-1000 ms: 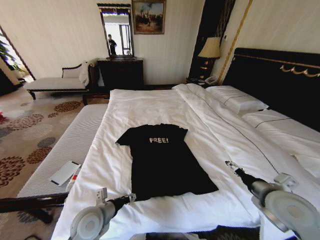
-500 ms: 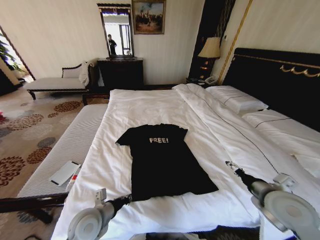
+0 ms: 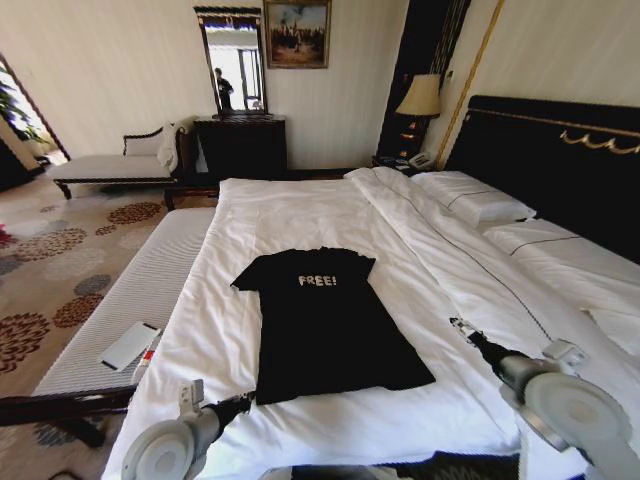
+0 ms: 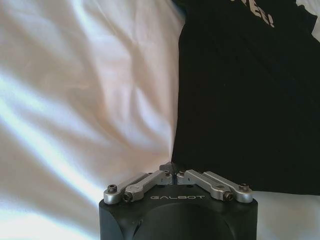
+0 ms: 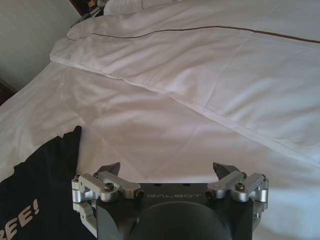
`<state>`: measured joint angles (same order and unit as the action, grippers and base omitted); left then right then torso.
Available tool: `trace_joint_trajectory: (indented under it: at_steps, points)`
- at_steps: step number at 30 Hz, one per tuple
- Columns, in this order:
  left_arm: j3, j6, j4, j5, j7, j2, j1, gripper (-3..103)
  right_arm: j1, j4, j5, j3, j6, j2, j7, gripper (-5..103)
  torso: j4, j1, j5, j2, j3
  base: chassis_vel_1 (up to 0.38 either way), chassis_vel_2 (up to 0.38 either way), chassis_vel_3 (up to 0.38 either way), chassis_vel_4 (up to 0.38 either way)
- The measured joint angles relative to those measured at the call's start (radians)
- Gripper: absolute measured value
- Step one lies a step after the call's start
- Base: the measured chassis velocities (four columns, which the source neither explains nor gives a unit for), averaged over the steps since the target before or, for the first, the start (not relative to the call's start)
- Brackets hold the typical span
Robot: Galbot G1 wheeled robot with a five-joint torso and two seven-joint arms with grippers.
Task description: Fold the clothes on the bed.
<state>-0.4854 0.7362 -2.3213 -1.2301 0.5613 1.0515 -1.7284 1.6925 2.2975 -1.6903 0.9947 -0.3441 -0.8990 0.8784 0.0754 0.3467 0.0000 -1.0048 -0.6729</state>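
Note:
The clothes are one black T-shirt (image 3: 325,325) with white "FREE!" lettering, lying flat and face up on the white duvet of the bed (image 3: 290,210). My left gripper (image 3: 246,402) is at the shirt's near left hem corner. In the left wrist view this gripper (image 4: 172,167) has its fingertips pressed together right on the black fabric's (image 4: 240,100) edge. My right gripper (image 3: 460,327) hovers over bare duvet to the right of the shirt. In the right wrist view it (image 5: 167,171) stands open, with a sleeve of the shirt (image 5: 45,180) off to one side.
A dark headboard (image 3: 560,160) and pillows (image 3: 480,205) lie to the right. A striped bench (image 3: 140,290) with a white flat device (image 3: 130,345) runs along the bed's left side. A chaise (image 3: 110,165), a dresser (image 3: 240,145) and a lamp (image 3: 420,97) stand at the far wall.
My left arm has drawn back toward me and slightly left, and the shirt's near left hem corner has shifted a little with it. The right arm has barely moved.

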Motion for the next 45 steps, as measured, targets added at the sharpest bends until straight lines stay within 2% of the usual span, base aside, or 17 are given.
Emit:
trace_joint_trajectory:
  at_steps: [9, 15, 18, 20, 21, 24, 28, 30, 33, 37, 45]
  points:
    - [0.014, 0.000, 0.003, 0.019, -0.001, 0.012, 0.009, 0, -0.031, -0.018, -0.002, -0.016, 0.000, 0.036, 0.000, 100, -0.0003, 0.000, 0.0002, 0.000, 0.000, 0.000, 0.000, 0.000, 0.000]
    - [-0.017, 0.000, -0.021, -0.011, 0.015, -0.027, -0.007, 0, -0.027, -0.020, -0.001, -0.016, 0.000, 0.034, 0.001, 100, 0.0001, 0.000, -0.0002, 0.000, 0.000, 0.000, 0.000, 0.000, 0.000]
    - [-0.059, 0.000, -0.055, -0.066, 0.066, -0.079, -0.025, 0, -0.028, -0.016, 0.010, -0.018, 0.000, 0.026, 0.001, 100, 0.0000, 0.000, 0.0003, 0.000, 0.000, 0.000, 0.000, 0.000, 0.000]
    - [-0.066, 0.000, -0.063, -0.078, 0.073, -0.090, -0.030, 0, -0.028, -0.015, 0.012, -0.019, 0.000, 0.024, 0.001, 100, -0.0001, 0.000, 0.0003, 0.000, 0.000, 0.000, 0.000, 0.000, 0.000]
    - [-0.090, 0.000, -0.082, -0.098, 0.088, -0.119, -0.043, 0, -0.028, -0.011, 0.017, -0.021, 0.000, 0.020, 0.001, 100, -0.0003, 0.000, 0.0000, 0.000, 0.000, 0.000, 0.000, 0.000, 0.000]
    - [-0.110, 0.000, -0.096, -0.106, 0.094, -0.148, -0.055, 0, -0.027, -0.009, 0.022, -0.021, 0.000, 0.017, 0.001, 100, -0.0002, 0.000, 0.0000, 0.000, 0.000, 0.000, 0.000, 0.000, 0.000]
    - [-0.166, -0.001, -0.135, -0.124, 0.108, -0.239, -0.085, 0, -0.013, -0.010, 0.048, -0.021, 0.000, 0.011, -0.006, 100, 0.0000, 0.000, -0.0001, 0.000, 0.000, 0.000, 0.000, 0.000, 0.000]
    - [-0.179, -0.001, -0.144, -0.128, 0.110, -0.257, -0.094, 0, -0.012, -0.010, 0.051, -0.022, 0.000, 0.011, -0.008, 100, 0.0001, 0.000, -0.0001, 0.000, 0.000, 0.000, 0.000, 0.000, 0.000]
    - [-0.240, -0.001, -0.179, -0.168, 0.130, -0.317, -0.137, 0, -0.016, -0.009, 0.058, -0.026, 0.000, 0.013, -0.012, 100, -0.0001, 0.000, 0.0000, 0.000, 0.000, 0.000, 0.000, 0.000, 0.000]
    - [-0.256, -0.001, -0.182, -0.196, 0.152, -0.332, -0.158, 0, -0.029, -0.011, 0.058, -0.030, 0.000, 0.020, -0.013, 100, -0.0001, 0.000, 0.0000, 0.000, 0.000, 0.000, 0.000, 0.000, 0.000]
    - [-0.249, -0.001, -0.182, -0.198, 0.186, -0.347, -0.218, 0, -0.051, -0.022, 0.060, -0.048, 0.000, 0.037, -0.014, 100, -0.0002, 0.000, -0.0001, 0.000, 0.000, 0.000, 0.000, 0.000, 0.000]
